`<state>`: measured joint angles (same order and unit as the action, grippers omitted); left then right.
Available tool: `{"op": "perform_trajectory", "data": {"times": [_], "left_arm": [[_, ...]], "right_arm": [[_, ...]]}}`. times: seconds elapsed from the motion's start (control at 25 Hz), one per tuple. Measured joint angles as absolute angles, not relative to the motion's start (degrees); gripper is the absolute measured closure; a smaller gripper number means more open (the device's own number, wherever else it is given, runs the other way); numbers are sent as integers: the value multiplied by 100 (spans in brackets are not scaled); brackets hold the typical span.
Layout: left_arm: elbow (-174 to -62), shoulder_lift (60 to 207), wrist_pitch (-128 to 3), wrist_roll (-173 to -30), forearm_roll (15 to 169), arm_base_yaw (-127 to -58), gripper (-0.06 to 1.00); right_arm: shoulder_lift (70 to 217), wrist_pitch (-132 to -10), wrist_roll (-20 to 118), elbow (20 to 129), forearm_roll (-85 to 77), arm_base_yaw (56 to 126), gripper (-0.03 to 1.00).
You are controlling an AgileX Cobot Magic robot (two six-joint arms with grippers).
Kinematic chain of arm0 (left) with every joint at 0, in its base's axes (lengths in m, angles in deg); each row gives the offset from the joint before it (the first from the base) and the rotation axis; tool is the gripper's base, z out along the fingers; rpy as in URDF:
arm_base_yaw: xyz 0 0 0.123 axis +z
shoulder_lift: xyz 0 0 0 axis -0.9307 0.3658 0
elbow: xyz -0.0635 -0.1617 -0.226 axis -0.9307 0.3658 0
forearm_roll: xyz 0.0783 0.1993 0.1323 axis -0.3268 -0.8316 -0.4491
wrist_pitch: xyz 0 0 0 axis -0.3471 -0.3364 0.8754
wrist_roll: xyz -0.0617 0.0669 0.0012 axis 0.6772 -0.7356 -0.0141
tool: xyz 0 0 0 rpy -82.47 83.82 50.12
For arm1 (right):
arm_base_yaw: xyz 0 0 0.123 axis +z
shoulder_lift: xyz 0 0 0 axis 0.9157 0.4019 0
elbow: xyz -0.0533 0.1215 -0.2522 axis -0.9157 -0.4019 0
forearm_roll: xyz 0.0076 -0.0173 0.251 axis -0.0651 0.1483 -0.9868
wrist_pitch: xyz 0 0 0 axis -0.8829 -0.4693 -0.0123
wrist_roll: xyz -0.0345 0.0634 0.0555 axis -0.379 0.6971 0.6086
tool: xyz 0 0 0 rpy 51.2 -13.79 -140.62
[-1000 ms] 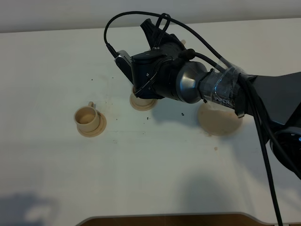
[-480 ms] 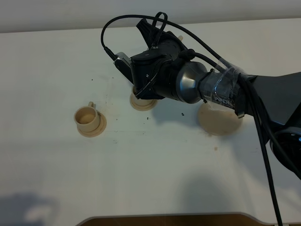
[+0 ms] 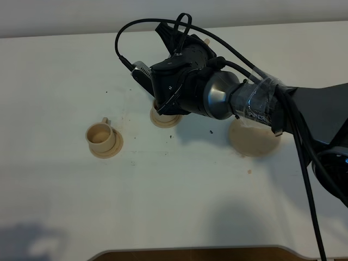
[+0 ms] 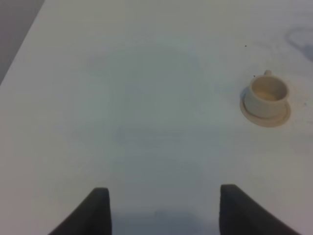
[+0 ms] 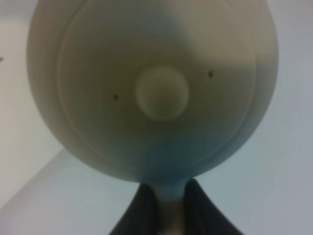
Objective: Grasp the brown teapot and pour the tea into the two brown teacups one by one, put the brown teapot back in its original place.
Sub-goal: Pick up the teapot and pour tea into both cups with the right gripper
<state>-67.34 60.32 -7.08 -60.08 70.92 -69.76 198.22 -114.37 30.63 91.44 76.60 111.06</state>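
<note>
Grips the brown teapot by its loop handle w/ the right gripper — jaws pinched tight on it. Hangs it above the table, over the teacup saucer near centre; can't see that cup itself from above. Leaves the left gripper spread wide, empty. Could miss the rim — no sight of spout vs. cup. Could swing or slip in so thin a pinch if tipped fast. Shows the other teacup at 9 o'clock of that saucer, the big saucer at 3 o'clock, bare.
</note>
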Motion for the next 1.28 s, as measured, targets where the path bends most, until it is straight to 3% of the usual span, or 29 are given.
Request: {"op": "perform_trajectory", "data": {"times": [0.76,1.28], "left_arm": [[-6734,6032,-708,-6008,7092,-6976,45],[-6734,6032,-708,-6008,7092,-6976,45]], "right_arm": [[19822,-11369,3134,9144,7449,11106,85],[19822,-11884,4700,9149,5955,11106,85]]}}
